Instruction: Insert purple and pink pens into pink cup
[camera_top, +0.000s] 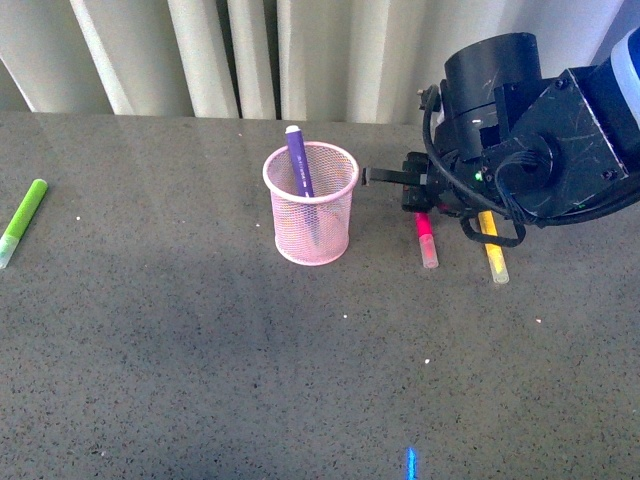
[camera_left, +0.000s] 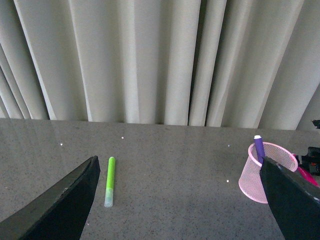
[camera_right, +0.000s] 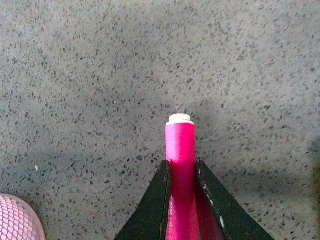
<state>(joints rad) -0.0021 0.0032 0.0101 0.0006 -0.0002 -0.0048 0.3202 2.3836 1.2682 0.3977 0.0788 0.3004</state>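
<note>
The pink cup (camera_top: 338, 225) stands upright mid-table with the purple pen (camera_top: 298, 160) leaning inside it, its tip above the rim. The pink pen (camera_top: 426, 240) lies on the table to the cup's right. My right gripper (camera_top: 421, 203) is down over its far end, shut on it. In the right wrist view the pink pen (camera_right: 180, 147) is pinched between the two fingers of the right gripper (camera_right: 181, 169), its white end sticking out. My left gripper (camera_left: 180, 200) hangs open and empty, well left of the cup (camera_left: 248, 175) and purple pen (camera_left: 259, 148).
A yellow marker (camera_top: 493, 250) lies just right of the pink pen, partly under my right arm. A lime-green marker (camera_top: 22, 220) lies at the far left, also in the left wrist view (camera_left: 109, 181). Curtains close the table's far edge.
</note>
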